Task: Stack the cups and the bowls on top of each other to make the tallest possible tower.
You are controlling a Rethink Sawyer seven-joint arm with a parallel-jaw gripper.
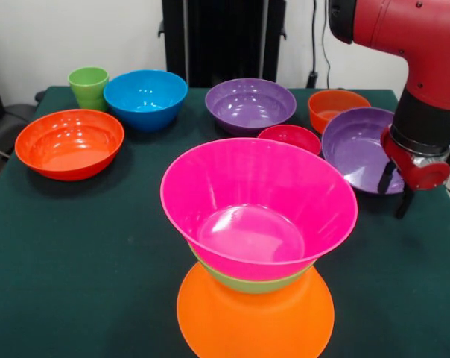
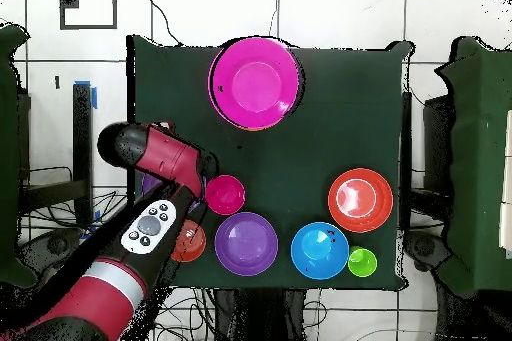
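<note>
The tower stands near the table's front middle: a big pink bowl [image 1: 258,209] [image 2: 255,84] nested in a green bowl [image 1: 247,283] on an upturned orange bowl [image 1: 255,317]. My gripper [image 1: 392,200] is at the right, its fingers either side of the near rim of a purple bowl [image 1: 355,149], open; that bowl tilts its inside toward the camera. The light-green cup [image 1: 89,86] [image 2: 362,262] stands upright at the far left beside a blue bowl [image 1: 145,97] [image 2: 320,250]. In the overhead view the arm [image 2: 160,162] hides the gripper and the bowl at its fingers.
On the green table [image 1: 61,261] also sit a red-orange bowl [image 1: 68,143] [image 2: 360,199], a second purple bowl [image 1: 249,104] [image 2: 246,243], a small magenta-red bowl [image 1: 290,138] [image 2: 225,194] and an orange bowl [image 1: 337,107] [image 2: 188,242] behind the one at my gripper.
</note>
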